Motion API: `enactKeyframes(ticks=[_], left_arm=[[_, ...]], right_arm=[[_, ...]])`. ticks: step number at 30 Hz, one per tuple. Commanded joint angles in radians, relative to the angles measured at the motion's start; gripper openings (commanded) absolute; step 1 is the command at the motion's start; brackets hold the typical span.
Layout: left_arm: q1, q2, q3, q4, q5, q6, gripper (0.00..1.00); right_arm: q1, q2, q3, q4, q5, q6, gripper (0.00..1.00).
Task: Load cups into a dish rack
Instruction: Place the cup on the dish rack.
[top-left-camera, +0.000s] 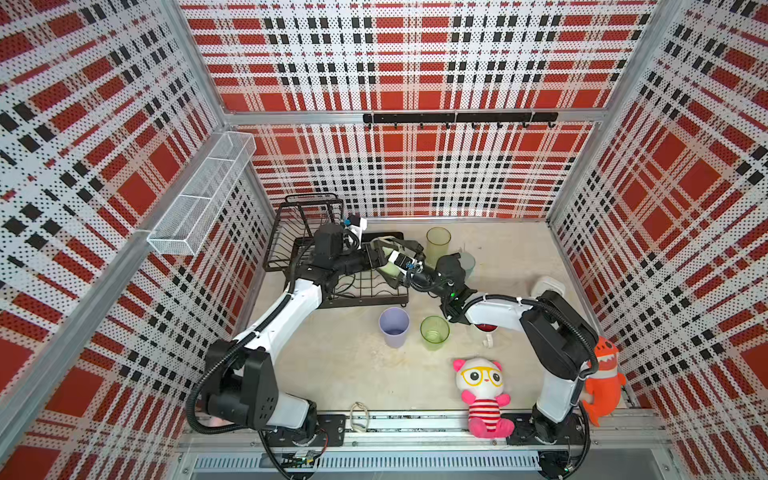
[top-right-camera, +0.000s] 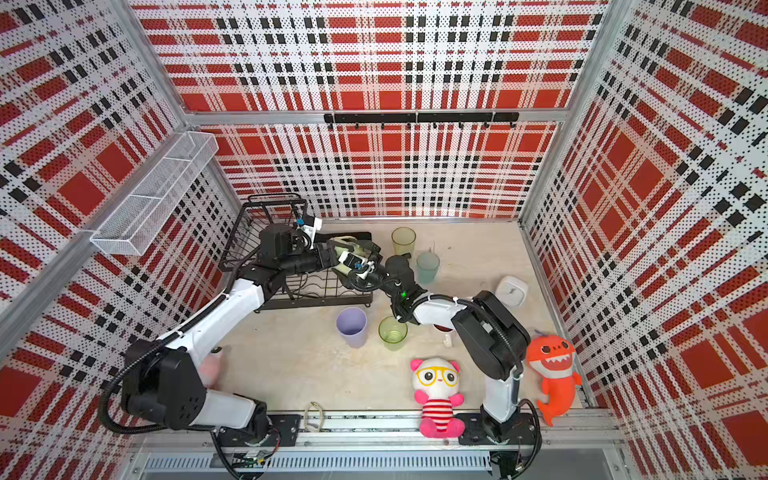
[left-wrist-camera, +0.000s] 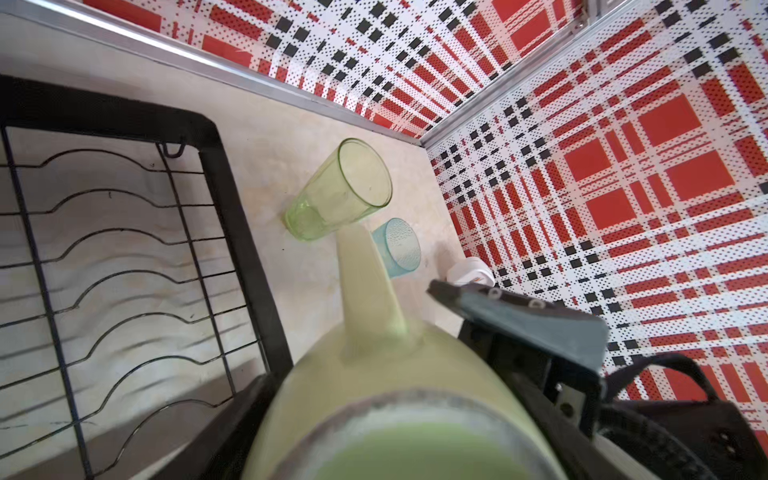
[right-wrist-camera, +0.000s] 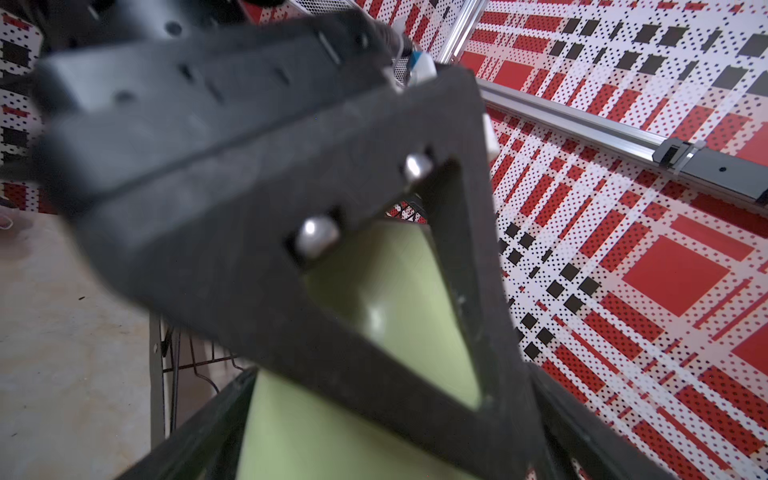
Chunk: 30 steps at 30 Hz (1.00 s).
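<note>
Cups update? Up front the lavender cup (top-left-camera: 394, 326), bright green tumbler (top-left-camera: 434, 332) and white mug (top-left-camera: 486, 330) sit loose on the table (top-left-camera: 353, 374).

Re: none racked yet. The pale green mug (left-wrist-camera: 374, 374) hangs over the dish rack (top-left-camera: 365, 302) lower tray, with the left tool (top-left-camera: 384, 259) clamped on it. The right tool (right-wrist-camera: 395, 374) straddles it, can't tell if it grips. Looks like a handoff, so right should back off cleanly. The olive-green tumbler (top-left-camera: 438, 245) and teal tumbler (top-right-camera: 428, 266) wait behind.

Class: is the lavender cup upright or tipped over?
Upright. In both top views the lavender cup stands on its base, open mouth facing up.
</note>
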Motion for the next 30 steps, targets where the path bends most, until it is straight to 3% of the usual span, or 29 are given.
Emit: enactKeyframes(ticks=[1, 7, 14, 21, 30], left_arm=[[0.008, -0.044, 0.002, 0.046, -0.07, -0.002, 0.57], [-0.023, -0.077, 0.007, -0.025, -0.346, 0.073, 0.59], [-0.131, -0.072, 0.001, -0.083, -0.633, 0.153, 0.58], [-0.241, -0.022, -0.022, -0.077, -0.904, 0.186, 0.59], [-0.34, 0.111, 0.039, -0.062, -1.119, 0.122, 0.6]], right_arm=[[-0.002, 0.004, -0.005, 0.082, 0.017, -0.018, 1.0], [-0.009, -0.054, -0.098, 0.116, -0.014, -0.012, 1.0], [-0.084, -0.197, -0.219, 0.135, -0.149, 0.159, 1.0], [-0.157, -0.362, -0.336, 0.142, -0.15, 0.305, 1.0], [-0.184, -0.472, -0.408, 0.115, -0.129, 0.372, 1.0]])
